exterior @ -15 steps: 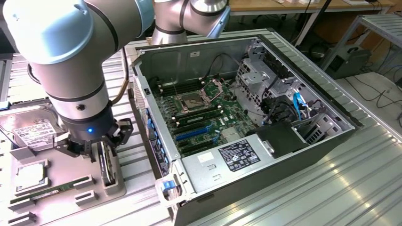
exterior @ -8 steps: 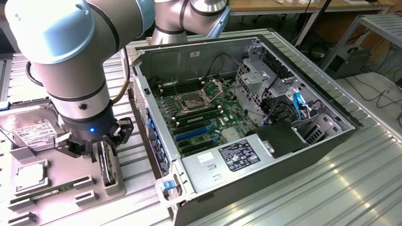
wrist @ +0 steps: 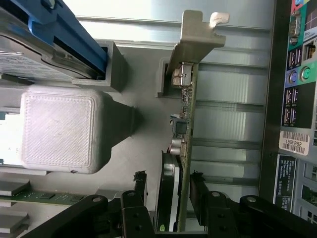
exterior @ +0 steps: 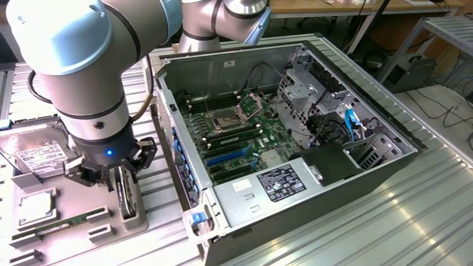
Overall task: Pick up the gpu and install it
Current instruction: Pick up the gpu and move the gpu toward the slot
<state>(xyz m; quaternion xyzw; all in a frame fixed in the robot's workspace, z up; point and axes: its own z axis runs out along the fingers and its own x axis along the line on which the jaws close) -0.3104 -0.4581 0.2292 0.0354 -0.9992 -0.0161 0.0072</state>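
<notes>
While arm (exterior: 88, 83) points down, claw (wrist: 168, 176) straddles upright gpu (wrist: 182, 126) — jaws apart.

the gpu (exterior: 127, 195) stands in a holder (exterior: 137, 220) just beside the computer case (exterior: 373, 100).

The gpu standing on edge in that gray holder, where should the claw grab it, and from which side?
Likely best: pinch the gpu across its two flat faces, coming down from above: it stands on edge in the holder, top edge exposed.
</notes>
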